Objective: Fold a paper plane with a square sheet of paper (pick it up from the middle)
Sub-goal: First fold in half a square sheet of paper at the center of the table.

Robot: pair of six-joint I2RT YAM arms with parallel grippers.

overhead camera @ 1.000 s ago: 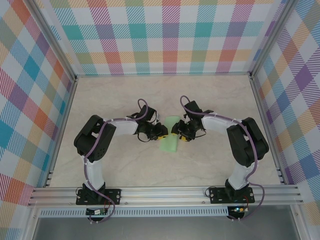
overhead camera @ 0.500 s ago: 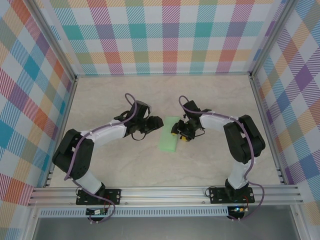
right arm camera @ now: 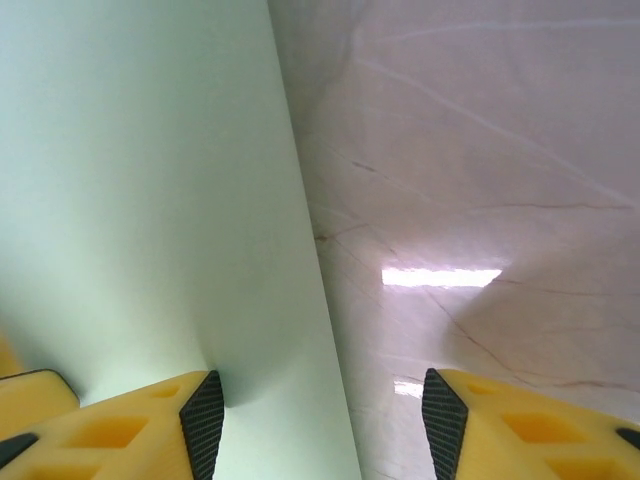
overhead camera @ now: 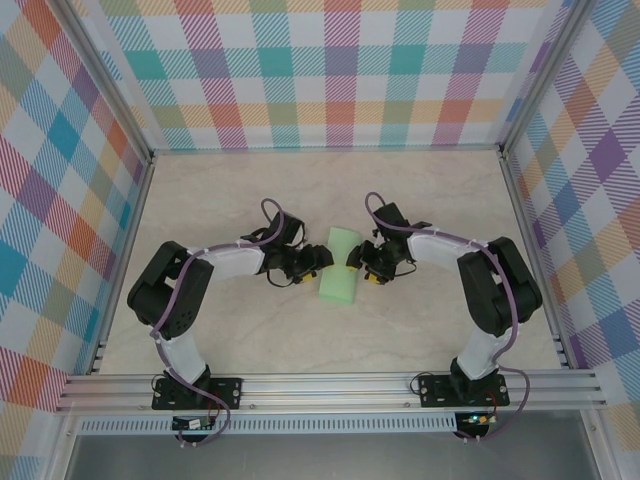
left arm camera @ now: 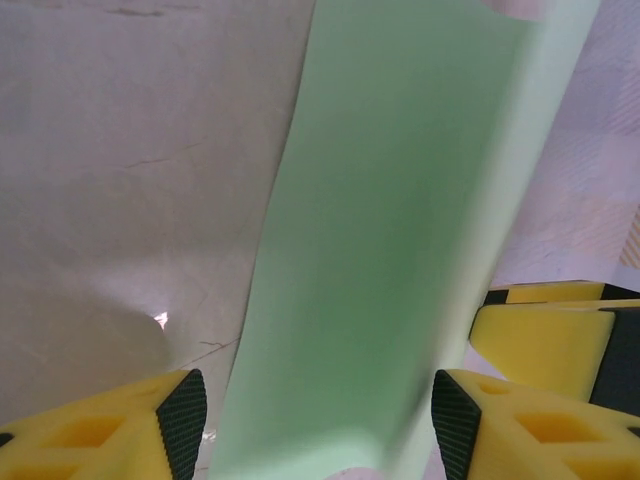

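The square sheet of paper [overhead camera: 339,266], pale mint green, lies on the table as a long narrow strip running near to far. My left gripper [overhead camera: 313,263] sits low at its left edge. In the left wrist view the paper [left arm camera: 400,200] runs between the jaws of the left gripper [left arm camera: 318,425], which stand open and wide apart. My right gripper [overhead camera: 362,263] is at the strip's right edge, also open. In the right wrist view the paper [right arm camera: 140,200] has its edge passing between the jaws of the right gripper [right arm camera: 322,415], with one fingertip [right arm camera: 203,412] over the paper and the other over bare table.
The pale marble-look tabletop [overhead camera: 230,200] is walled by checked panels, with aluminium rails [overhead camera: 330,385] at the near edge. Both arms curve inward and meet close together at the middle. A yellow finger of the right gripper [left arm camera: 545,340] shows in the left wrist view.
My left arm swung out to the left, then came back to the paper's left edge with its jaws spread wider. The right gripper stayed by the paper and opened a little.
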